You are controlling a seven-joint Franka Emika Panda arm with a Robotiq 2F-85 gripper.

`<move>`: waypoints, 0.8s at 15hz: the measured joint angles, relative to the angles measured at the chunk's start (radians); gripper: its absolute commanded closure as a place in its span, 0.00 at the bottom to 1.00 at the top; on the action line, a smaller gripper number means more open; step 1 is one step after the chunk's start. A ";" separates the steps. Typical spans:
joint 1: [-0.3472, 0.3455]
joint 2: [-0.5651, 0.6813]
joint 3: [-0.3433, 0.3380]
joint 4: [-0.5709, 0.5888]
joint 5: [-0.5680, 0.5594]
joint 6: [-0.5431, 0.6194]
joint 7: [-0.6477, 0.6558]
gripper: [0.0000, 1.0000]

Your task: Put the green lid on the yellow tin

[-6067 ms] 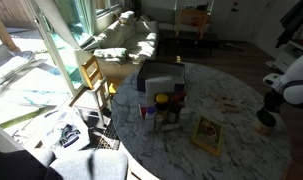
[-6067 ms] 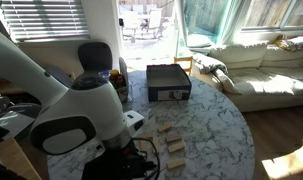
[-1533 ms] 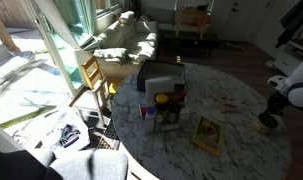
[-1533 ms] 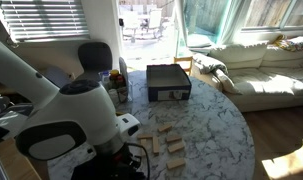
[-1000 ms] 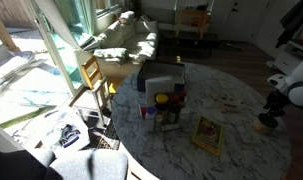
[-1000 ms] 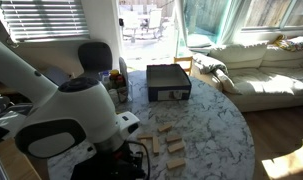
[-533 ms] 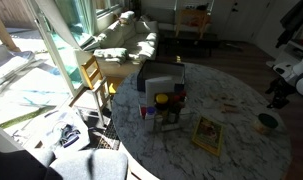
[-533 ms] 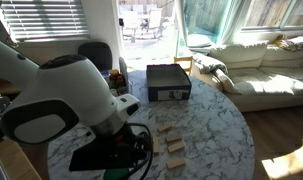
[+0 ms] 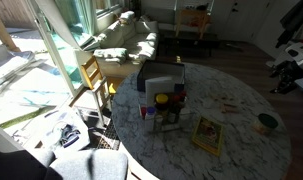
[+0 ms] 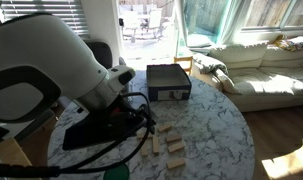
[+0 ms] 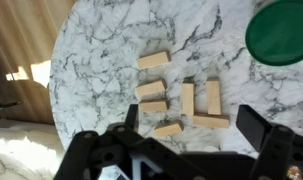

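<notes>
Marbled round table (image 11: 111, 50); rectangular wooden blocks (image 11: 153, 60); flat round green lid (image 11: 289, 30); gripper (image 11: 191, 118) spread apart, empty

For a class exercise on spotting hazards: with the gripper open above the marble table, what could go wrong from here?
1. The green lid may sit loosely on the yellow tin; its seating cannot be judged.
2. The tin stands near the table rim; a knock might tip it off.
3. Wooden blocks lie below the open gripper; a low sweep could scatter them.
</notes>
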 measured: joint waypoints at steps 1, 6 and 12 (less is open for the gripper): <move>0.001 -0.018 0.000 0.000 0.000 -0.014 0.000 0.00; 0.000 -0.102 0.001 0.019 0.002 -0.219 0.076 0.00; 0.001 -0.168 0.002 0.093 0.017 -0.553 0.244 0.00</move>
